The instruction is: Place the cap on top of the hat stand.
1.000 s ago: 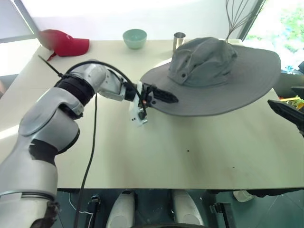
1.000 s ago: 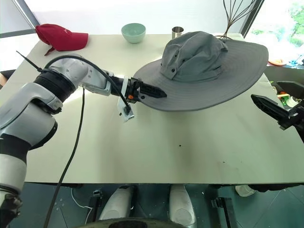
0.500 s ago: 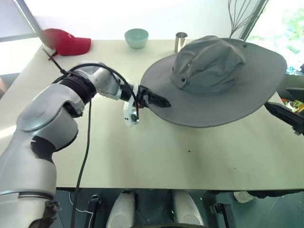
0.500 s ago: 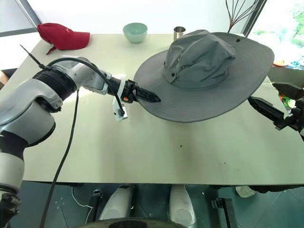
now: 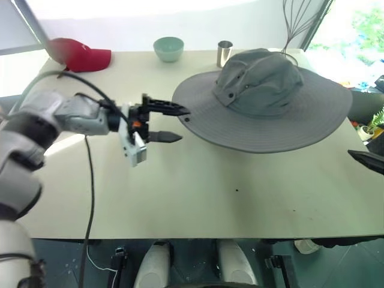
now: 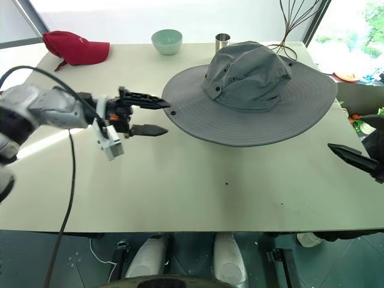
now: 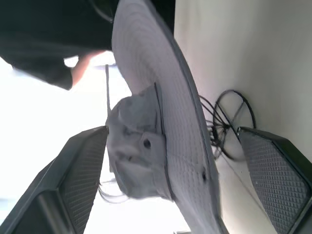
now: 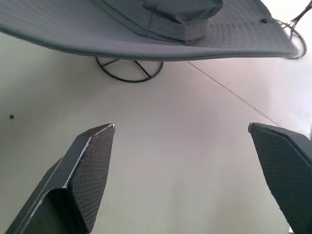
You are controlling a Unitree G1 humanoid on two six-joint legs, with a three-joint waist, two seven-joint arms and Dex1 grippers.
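The cap [image 5: 264, 90], a wide-brimmed grey sun hat, sits level on the hat stand. Only the stand's round wire base [image 8: 129, 68] shows under the brim, and it appears again in the left wrist view [image 7: 231, 122]. My left gripper [image 5: 183, 124] is open just left of the brim's edge, one finger above the other, pointing at the hat with nothing between them. The upper fingertip is close to the brim. My right gripper [image 8: 181, 127] is open and empty at the table's right edge, apart from the cap, with one finger [image 6: 351, 157] showing.
At the back of the table [image 5: 210, 192] are a red baseball cap [image 5: 81, 54], a green bowl [image 5: 168, 48] and a metal cup [image 5: 225, 53]. A taller wire stand [image 5: 300, 24] rises behind the hat. A person's hand [image 7: 85, 66] shows beyond the hat.
My left gripper has drawn back to the left, off the brim's edge, and rolled so its fingers stand one above the other. The brim has settled level. My right gripper has retreated slightly to the right.
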